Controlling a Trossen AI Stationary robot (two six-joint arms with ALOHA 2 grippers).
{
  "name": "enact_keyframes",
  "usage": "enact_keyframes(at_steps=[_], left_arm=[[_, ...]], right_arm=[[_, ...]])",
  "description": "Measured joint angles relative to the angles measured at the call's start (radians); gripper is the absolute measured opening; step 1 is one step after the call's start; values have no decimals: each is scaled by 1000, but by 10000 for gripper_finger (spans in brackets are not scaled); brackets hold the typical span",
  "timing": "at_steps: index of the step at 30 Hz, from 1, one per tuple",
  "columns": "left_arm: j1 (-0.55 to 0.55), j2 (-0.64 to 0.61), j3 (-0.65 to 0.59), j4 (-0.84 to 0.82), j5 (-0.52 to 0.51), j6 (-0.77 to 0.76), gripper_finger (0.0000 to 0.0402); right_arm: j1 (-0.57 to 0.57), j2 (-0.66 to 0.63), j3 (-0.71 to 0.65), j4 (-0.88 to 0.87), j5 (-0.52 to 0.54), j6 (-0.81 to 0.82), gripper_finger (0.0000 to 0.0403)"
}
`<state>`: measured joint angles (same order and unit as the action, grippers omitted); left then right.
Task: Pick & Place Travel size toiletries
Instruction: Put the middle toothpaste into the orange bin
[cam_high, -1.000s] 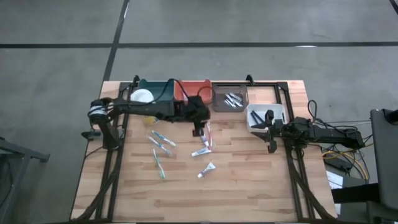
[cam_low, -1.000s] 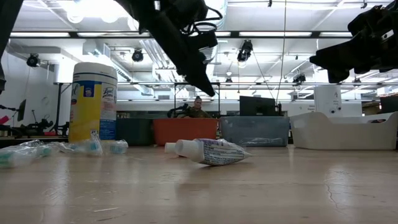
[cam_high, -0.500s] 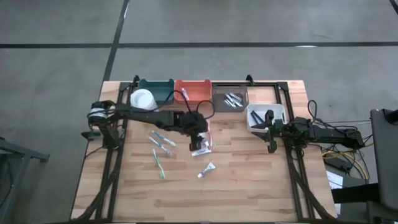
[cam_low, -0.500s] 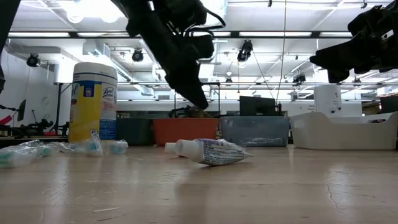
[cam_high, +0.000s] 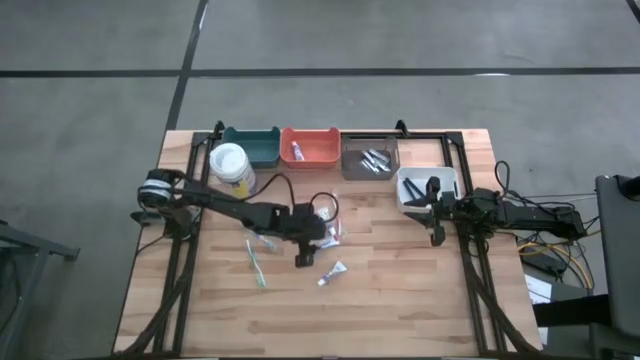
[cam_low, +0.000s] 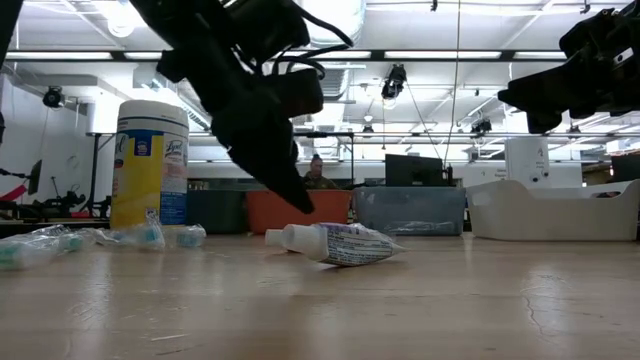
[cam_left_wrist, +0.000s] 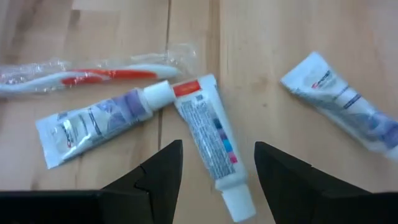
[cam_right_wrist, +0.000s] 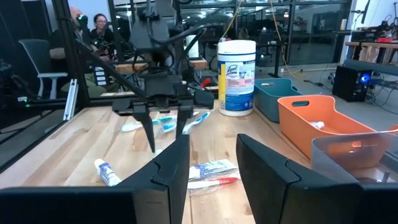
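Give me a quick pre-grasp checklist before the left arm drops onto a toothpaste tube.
1. Left end effector open: ok, fingers apart and empty.
2. Target lined up: ok, the middle toothpaste tube lies between the fingers, cap toward the wrist camera.
3. Clearance around target: not ok, its far end touches the cap of the neighbouring tube; the wrapped toothbrush lies just beyond.
4. Third tube: ok, lying apart.
5. Orange bin reachable: ok, one item inside already.
6. Right end effector out of the way: ok, waiting by the white bin.

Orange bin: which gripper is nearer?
Left. The left gripper hovers mid-table over the tubes, below the orange bin; the right gripper waits farther off by the white bin.
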<state>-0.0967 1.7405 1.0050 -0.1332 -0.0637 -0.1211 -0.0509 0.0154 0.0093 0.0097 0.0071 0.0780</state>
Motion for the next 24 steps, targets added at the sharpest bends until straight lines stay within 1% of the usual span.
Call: enact_keyframes(at_steps=[5, 7, 10, 14, 16, 20, 24], left_arm=[[-5, 0, -9, 1, -114, 8, 204], [-5, 0, -11, 0, -129, 2, 204], [-5, 0, -11, 4, -123, -21, 204], [-7, 0, -12, 36, -43, -59, 204], [-9, 4, -12, 62, -20, -63, 204], [-15, 5, -18, 75, -17, -65, 204], [-16, 5, -64, 137, -22, -94, 204]], right_arm=[[0, 0, 0, 0, 0, 0, 124], [0, 0, 0, 0, 0, -2, 121], [0, 0, 0, 0, 0, 0, 118], [0, 0, 0, 0, 0, -1, 116], [0, 0, 0, 0, 0, -1, 117], [0, 0, 0, 0, 0, 0, 123], [0, 0, 0, 0, 0, 0, 127]])
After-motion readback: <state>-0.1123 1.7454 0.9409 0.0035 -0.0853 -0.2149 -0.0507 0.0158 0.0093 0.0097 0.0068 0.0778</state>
